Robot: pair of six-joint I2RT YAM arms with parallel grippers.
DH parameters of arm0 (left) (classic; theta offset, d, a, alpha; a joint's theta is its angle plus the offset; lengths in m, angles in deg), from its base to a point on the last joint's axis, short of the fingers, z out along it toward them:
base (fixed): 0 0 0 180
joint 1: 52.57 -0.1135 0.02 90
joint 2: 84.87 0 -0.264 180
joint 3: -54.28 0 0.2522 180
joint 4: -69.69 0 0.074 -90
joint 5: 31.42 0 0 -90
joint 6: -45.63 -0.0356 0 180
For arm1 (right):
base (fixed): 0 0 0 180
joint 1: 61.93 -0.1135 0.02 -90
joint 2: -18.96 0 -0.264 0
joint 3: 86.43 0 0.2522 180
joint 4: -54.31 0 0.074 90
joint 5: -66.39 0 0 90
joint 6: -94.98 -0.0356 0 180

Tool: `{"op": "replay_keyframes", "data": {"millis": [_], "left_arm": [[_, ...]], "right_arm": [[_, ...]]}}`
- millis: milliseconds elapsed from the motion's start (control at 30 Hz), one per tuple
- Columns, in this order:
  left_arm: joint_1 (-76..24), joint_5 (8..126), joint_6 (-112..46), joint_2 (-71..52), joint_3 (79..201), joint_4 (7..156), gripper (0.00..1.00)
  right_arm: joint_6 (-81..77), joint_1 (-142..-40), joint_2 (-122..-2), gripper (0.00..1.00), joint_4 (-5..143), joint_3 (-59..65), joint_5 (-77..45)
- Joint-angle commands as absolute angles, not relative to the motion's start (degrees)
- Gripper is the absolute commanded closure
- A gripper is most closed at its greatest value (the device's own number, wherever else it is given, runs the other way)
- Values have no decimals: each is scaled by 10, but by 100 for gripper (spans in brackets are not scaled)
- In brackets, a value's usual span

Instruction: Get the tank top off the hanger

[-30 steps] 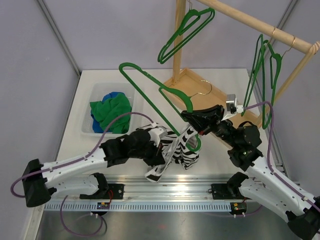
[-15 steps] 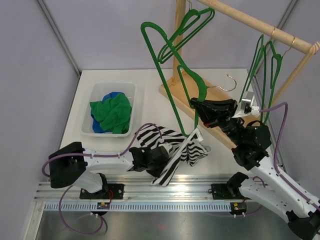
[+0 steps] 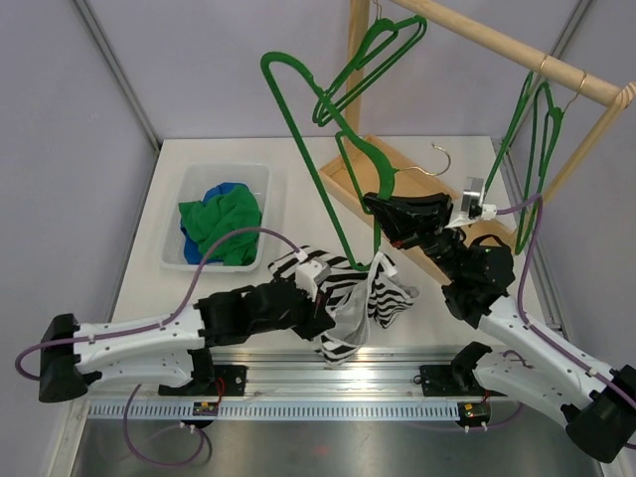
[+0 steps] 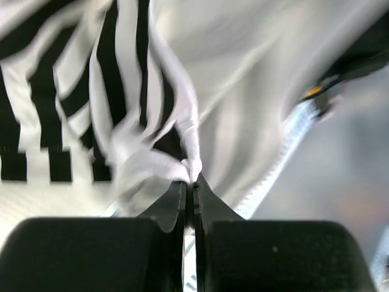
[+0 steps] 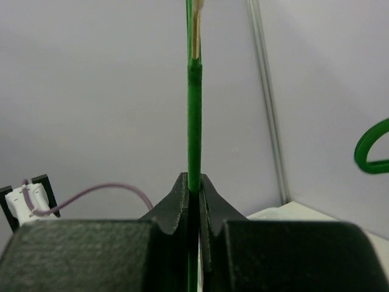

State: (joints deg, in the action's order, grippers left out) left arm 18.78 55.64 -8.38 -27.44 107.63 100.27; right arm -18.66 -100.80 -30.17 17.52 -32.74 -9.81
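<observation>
Two holds at once: my left gripper is clamped on the striped tank top, low near the table's front edge, and my right gripper pinches the green hanger, raised high. I judge separation is midway; next, pull them apart.

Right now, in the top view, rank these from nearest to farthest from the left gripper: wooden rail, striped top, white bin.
1. Striped top, held by the left gripper, front centre.
2. White bin, back left.
3. Wooden rail, far back right.
</observation>
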Motion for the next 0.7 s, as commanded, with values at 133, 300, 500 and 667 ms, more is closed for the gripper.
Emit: {"op": "replay_keyframes", "data": {"millis": [133, 300, 500, 667], "left_arm": [[189, 391, -48, -404, 1105, 1055, 100], [189, 349, -20, -464, 1065, 1057, 100], [189, 342, -18, -447, 1038, 1056, 100], [189, 395, -36, -317, 1046, 1041, 100]], "right_arm": [[-203, -1010, -294, 100, -4, -404, -86], [-85, -1017, -269, 100, -28, -462, -197], [-85, -1017, -261, 100, -7, -440, -158], [-203, -1017, -342, 100, -158, -394, -88]]}}
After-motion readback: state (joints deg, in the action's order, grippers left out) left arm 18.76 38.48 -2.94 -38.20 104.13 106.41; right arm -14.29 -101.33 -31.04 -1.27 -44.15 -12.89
